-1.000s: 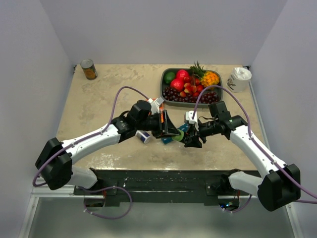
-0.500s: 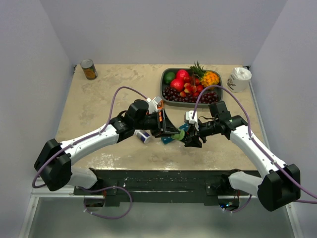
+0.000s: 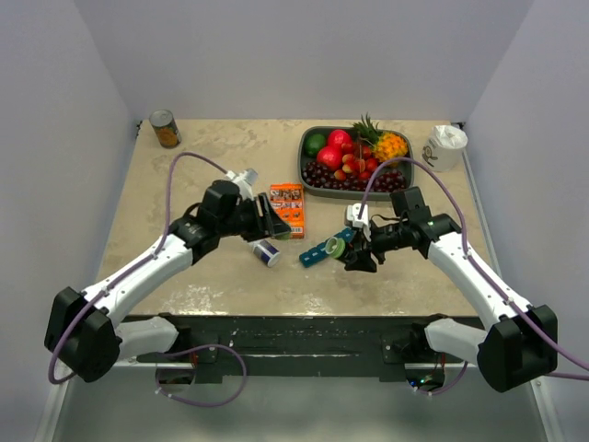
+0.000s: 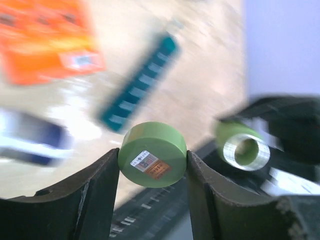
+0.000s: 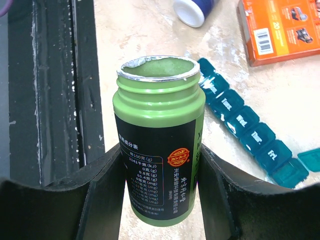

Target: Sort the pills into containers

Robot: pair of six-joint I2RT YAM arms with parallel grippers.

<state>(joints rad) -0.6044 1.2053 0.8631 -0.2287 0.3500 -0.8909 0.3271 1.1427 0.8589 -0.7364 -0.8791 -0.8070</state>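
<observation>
Orange box (image 4: 45, 40) blurred, cropped; green bottle (image 5: 157, 105) contents hidden.

high rear overview, two close wrist views, teal organizer (image 5: 248, 131) in all

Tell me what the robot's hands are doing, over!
Left gripper shut on green cap. Right gripper shut on open green bottle. Pill organizer lies flat near bottle. Orange box beside it, not blocking.

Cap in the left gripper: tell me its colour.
Light green cap; left wrist view shows it best.
</observation>
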